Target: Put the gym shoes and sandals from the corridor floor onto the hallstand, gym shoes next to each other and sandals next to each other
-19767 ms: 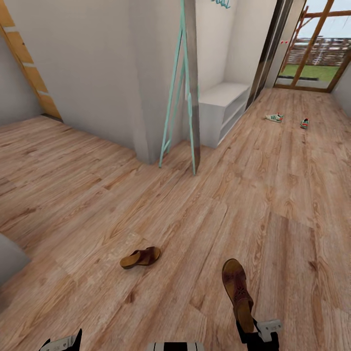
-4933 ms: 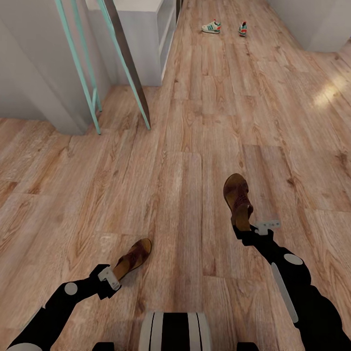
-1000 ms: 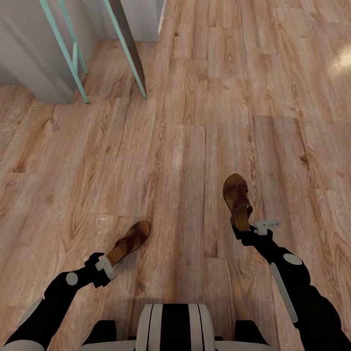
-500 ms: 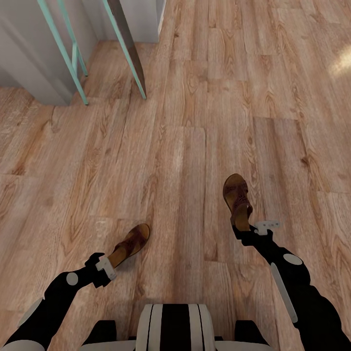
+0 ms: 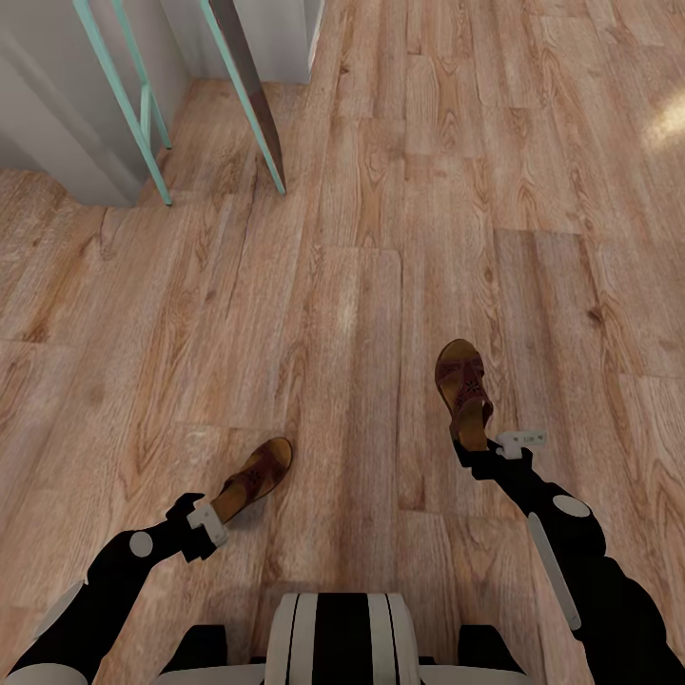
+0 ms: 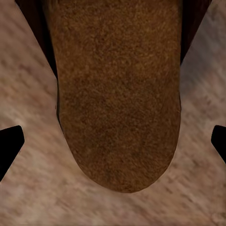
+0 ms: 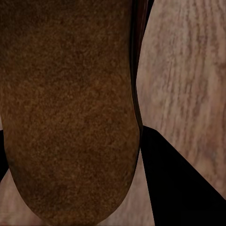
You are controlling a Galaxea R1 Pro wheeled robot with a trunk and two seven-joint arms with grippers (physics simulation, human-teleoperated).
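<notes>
Little has shifted in the last second: only the right sandal stays clear of the corridor floor (image 5: 362,285), the left gripper (image 5: 211,518) open around the left sandal (image 5: 252,479), the right gripper (image 5: 480,447) clamped on the right sandal (image 5: 463,392); gripping the left sandal comes next.

Both arms are glossy black, built of rounded segments. The left arm (image 5: 114,580) carries a round light grey disc near the wrist and a pale grey panel further back; the right arm (image 5: 571,552) has a grey disc and a long grey strip. Each wrist ends in a small light grey bracket. The trunk (image 5: 341,637) is white with black vertical stripes.
</notes>
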